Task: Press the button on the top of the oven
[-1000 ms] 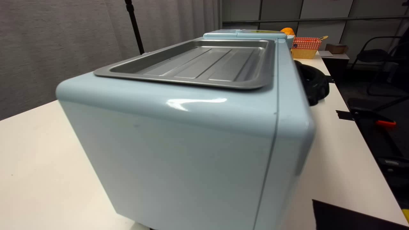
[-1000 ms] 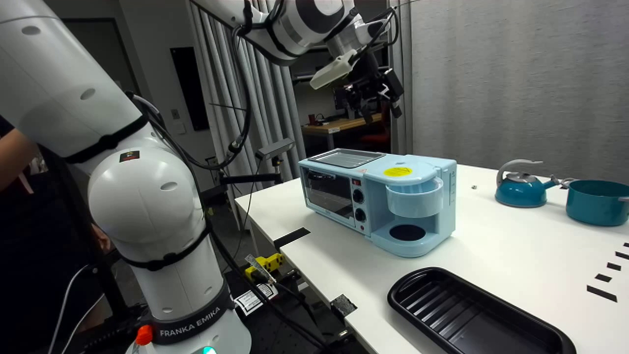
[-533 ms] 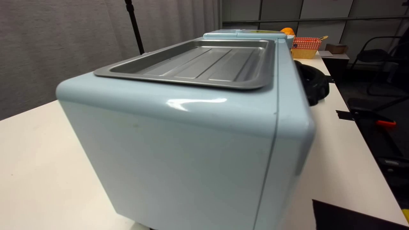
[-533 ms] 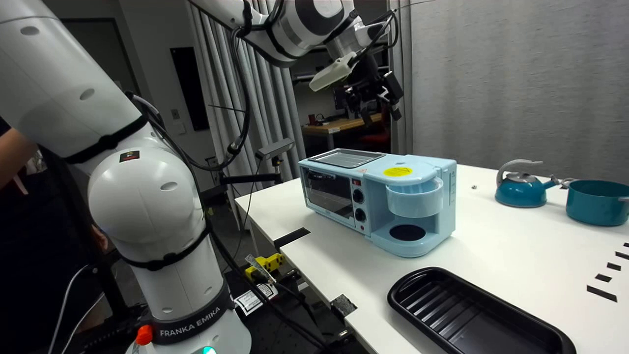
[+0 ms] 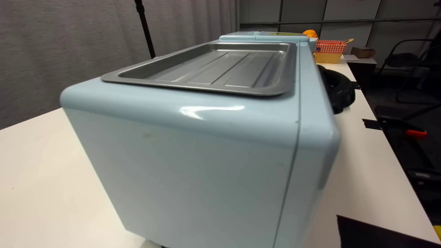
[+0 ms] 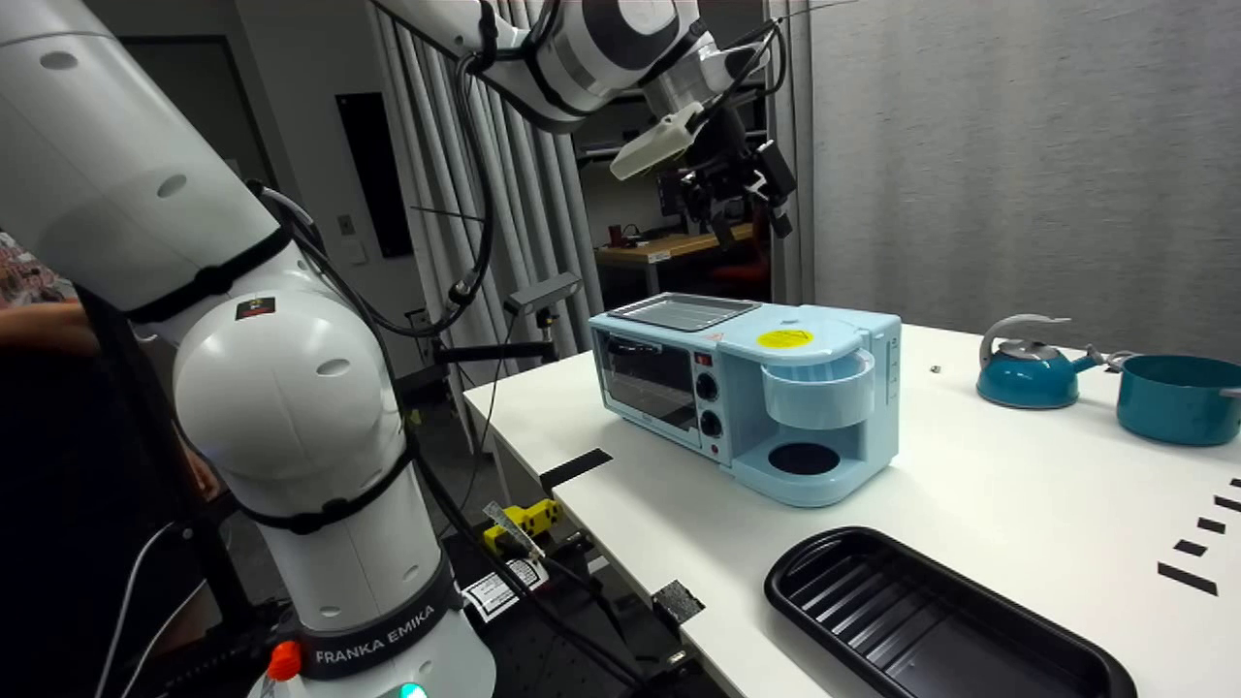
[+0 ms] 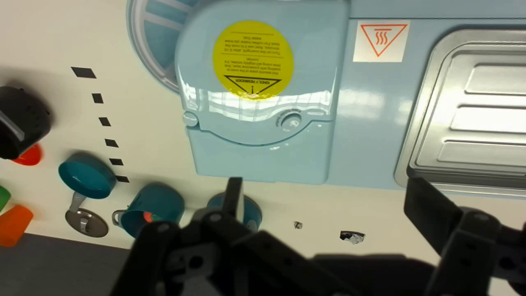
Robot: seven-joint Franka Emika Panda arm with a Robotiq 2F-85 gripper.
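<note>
The oven is a glossy pale-blue box in both exterior views (image 5: pixel 193 165) (image 6: pixel 747 412) and fills the top of the wrist view (image 7: pixel 365 139). A small round button (image 7: pixel 291 121) sits on its top lid, beside the yellow round sticker (image 7: pixel 253 59) in the wrist view. A grey metal tray panel (image 7: pixel 489 119) lies on the other part of the top. My gripper (image 6: pixel 752 229) is high above the oven, apart from it. In the wrist view the gripper (image 7: pixel 324 183) has its fingers wide apart with nothing between them. The gripper is out of view in an exterior view.
A blue kettle (image 6: pixel 1028 378) and a teal pot (image 6: pixel 1178 397) stand on the table behind the oven. A black baking pan (image 6: pixel 940 620) lies at the table's front edge. In the wrist view, a black pot (image 7: pixel 20 123) and several cups and pans stand left.
The arm and gripper have hardly moved, and the oven stays in place. The person at the left edge of an exterior view has shifted an arm.
</note>
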